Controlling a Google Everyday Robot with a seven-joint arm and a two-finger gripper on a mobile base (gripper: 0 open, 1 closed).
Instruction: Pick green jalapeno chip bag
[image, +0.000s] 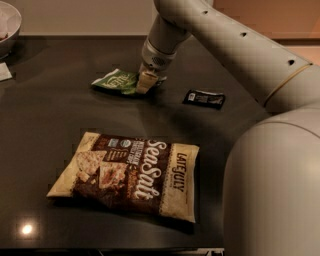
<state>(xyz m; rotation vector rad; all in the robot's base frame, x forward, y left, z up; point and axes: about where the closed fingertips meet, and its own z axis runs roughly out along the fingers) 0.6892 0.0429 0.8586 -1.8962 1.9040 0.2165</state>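
The green jalapeno chip bag (114, 81) is a small crumpled green foil bag lying on the dark table (45, 125), towards the back centre. My gripper (144, 83) reaches down from the arm at the upper right. It sits on the bag's right end and hides that end. The bag's left part with white lettering is visible.
A large brown-and-cream "Sea Salt" chip bag (129, 175) lies flat near the front. A small black packet (204, 98) lies right of the gripper. A white bowl (7, 27) stands at the back left corner. My arm and base (272, 165) fill the right side.
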